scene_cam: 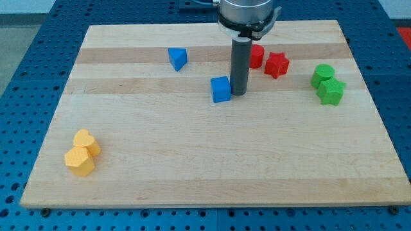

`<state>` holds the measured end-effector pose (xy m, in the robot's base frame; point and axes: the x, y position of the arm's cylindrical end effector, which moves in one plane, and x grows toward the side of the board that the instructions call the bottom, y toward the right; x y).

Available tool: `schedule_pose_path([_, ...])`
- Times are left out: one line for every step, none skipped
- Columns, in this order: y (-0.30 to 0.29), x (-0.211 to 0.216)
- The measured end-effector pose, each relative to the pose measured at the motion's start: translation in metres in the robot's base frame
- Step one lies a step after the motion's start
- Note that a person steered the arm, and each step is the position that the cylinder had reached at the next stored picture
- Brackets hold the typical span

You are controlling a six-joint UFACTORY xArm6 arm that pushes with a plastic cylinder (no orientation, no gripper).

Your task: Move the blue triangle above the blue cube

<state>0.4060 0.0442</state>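
Note:
The blue triangle (178, 58) lies on the wooden board near the view's top, left of centre. The blue cube (220, 89) sits lower and to the right of it, near the board's middle. My tip (239, 94) stands right beside the blue cube, at its right side, touching or almost touching it. The rod rises straight up from there to the arm at the view's top. The tip is well to the right of and below the blue triangle.
A red block (256, 56) and a red star (277, 64) lie just right of the rod. Two green blocks (323, 74) (332, 91) sit at the right. Two yellow blocks (85, 141) (79, 160) lie at the lower left. The wooden board (212, 167) rests on a blue perforated table.

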Motion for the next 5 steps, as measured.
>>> schedule_pose_path([-0.007,0.0])
schedule_pose_path([-0.007,0.015])
schedule_pose_path([-0.009,0.053])
schedule_pose_path([-0.052,0.055])
schedule_pose_path([-0.107,0.042])
